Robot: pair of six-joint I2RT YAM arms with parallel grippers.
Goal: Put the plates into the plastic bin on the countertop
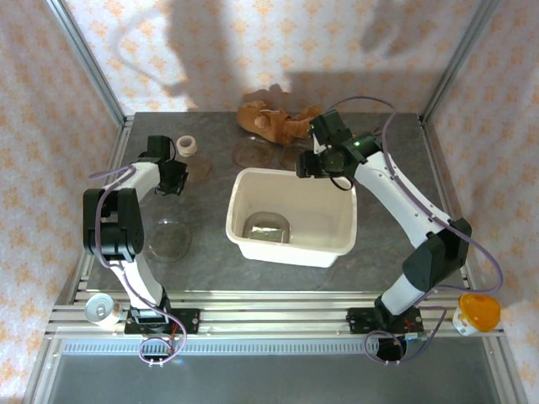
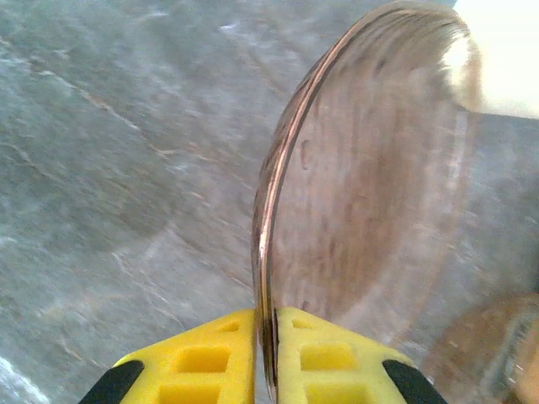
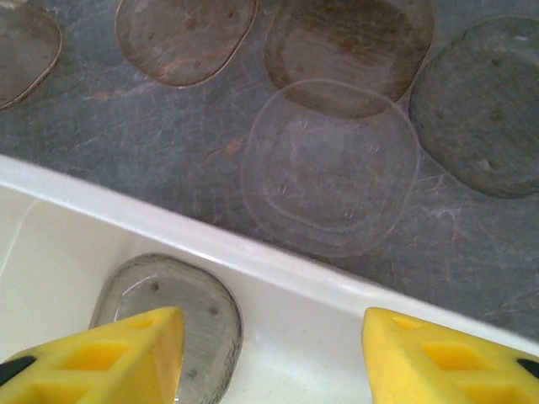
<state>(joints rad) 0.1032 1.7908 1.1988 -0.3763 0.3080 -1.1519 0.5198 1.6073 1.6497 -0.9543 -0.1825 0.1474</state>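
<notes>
**Inspector:** Plates, counted?

**Assistant:** Four confirmed. The first plate (image 2: 370, 185) stands on edge at the far left of the table (image 1: 210, 261). Its rim is clamped between the fingers of the left tool (image 2: 265, 337). The second plate (image 3: 181, 303) lies flat on the floor of the bin (image 1: 290, 248). The third plate (image 1: 168, 238) lies flat on the table, left of the bin and well apart from it. The fourth plate (image 1: 253, 153) lies flat on the table just behind the bin's far rim.

**Inspector:** Any doubtful?

**Assistant:** Four darker rounded patches (image 3: 349, 50) lie round that fourth plate in the right wrist view. Plates or shadows, I cannot tell.

**Inspector:** Right tool (image 3: 269, 337)?

**Assistant:** Fingers apart, nothing between them, over the bin's far rim.

**Inspector:** The rest?

**Assistant:** One bin, mid-table. One white tape roll (image 1: 187, 146) near the left tool. One can (image 1: 101, 309) on the near-left rail.
</notes>
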